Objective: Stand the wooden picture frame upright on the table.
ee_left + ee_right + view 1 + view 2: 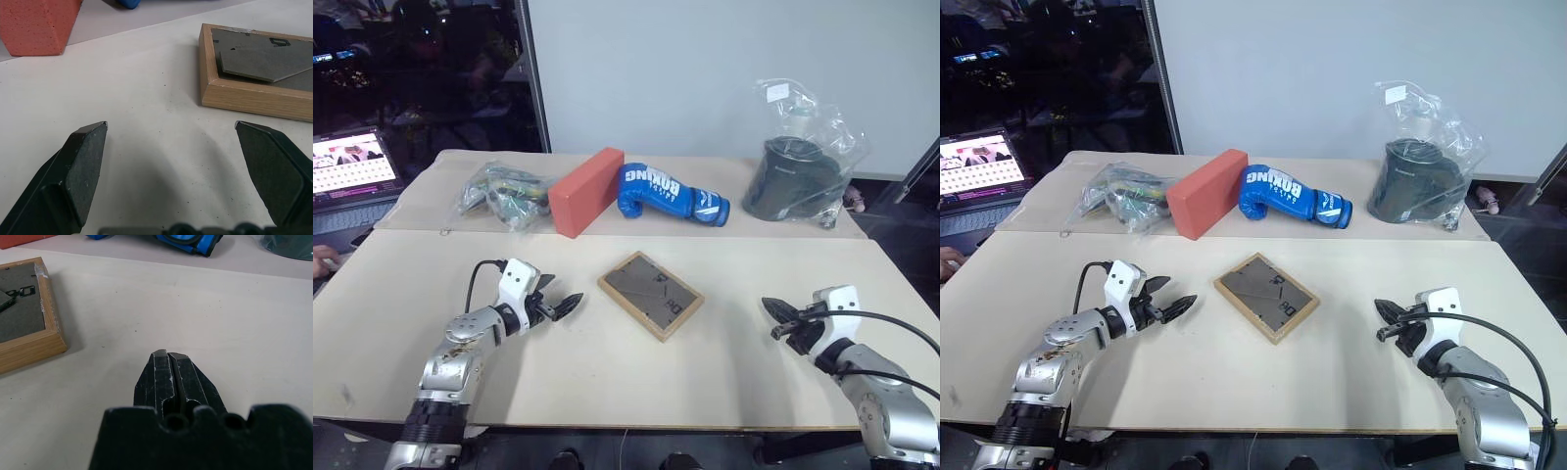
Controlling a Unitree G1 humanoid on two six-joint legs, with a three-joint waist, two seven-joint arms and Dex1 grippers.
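Lying backing-up on the beige two-board bench (607, 377), the small light-wood picture frame (651, 294) is waiting between both arms; the left end effector (570, 303) is hovering spread just beside it, the right end effector (773, 311) pressed together, apart; gripping one edge squarely should help tilting

Picture frame flat at mid-table, between the grippers.
The wooden picture frame (651, 294) lies on the table (607, 362); brick-like block (586, 191), boxing glove (671, 194) and two bags behind.
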